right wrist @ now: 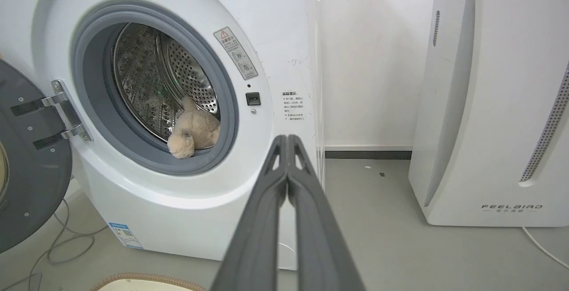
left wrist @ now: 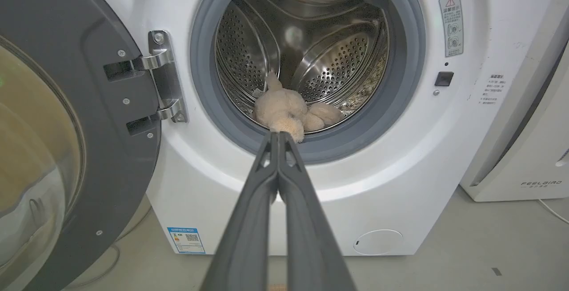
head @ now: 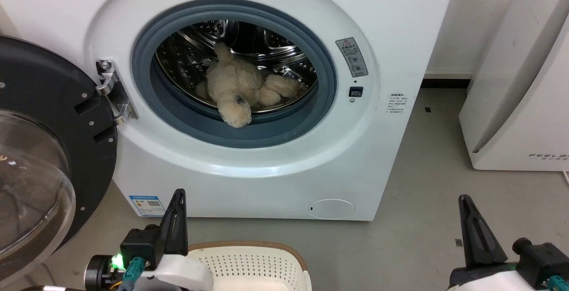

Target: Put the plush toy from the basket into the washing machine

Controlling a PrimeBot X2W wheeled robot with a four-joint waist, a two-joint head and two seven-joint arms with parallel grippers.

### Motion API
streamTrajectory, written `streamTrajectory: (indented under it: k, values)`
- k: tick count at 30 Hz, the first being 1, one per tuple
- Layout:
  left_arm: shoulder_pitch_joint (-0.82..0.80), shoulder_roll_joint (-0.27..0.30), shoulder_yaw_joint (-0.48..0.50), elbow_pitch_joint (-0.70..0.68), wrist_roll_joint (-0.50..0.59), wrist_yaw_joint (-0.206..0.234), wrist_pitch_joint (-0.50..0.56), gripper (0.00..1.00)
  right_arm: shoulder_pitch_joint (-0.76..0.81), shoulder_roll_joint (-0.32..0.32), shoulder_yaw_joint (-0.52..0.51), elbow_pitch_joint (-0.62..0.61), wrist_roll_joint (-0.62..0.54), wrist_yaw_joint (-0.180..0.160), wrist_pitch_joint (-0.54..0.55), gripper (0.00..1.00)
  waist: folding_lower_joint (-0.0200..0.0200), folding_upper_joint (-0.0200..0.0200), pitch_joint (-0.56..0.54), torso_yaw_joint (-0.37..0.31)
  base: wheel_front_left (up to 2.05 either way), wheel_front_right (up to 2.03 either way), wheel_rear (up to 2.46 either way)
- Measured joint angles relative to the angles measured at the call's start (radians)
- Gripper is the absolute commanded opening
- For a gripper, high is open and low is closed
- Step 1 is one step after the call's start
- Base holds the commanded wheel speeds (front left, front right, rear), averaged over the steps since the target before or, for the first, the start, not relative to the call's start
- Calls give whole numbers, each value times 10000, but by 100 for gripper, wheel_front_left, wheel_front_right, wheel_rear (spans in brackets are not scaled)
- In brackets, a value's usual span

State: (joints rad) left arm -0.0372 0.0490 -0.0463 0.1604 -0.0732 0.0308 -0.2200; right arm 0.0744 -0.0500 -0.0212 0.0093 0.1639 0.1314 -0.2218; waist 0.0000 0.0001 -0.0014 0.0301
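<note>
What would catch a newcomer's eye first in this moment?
The plush toy lies in the washing machine's steel drum, one limb reaching onto the grey gasket. The black-framed door stands open at the left. Below, the left gripper and right gripper have their fingers shut, the basket beside the left one.

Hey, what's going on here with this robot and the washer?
The plush toy lies in the washing machine, one limb drooping over the grey gasket. The door stands open. The left gripper and right gripper are both shut, empty, and apart from the machine. The basket sits by the left gripper.
</note>
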Motion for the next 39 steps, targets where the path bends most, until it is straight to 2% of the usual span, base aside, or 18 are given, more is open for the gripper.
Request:
streamTrajectory:
  k: [39]
  values:
    - [21, 0, 174, -566, 205, -121, 790, 0, -168, 0, 63, -6, -529, 0, 798, 0, 1, 0, 5, -109, 0, 0, 0]
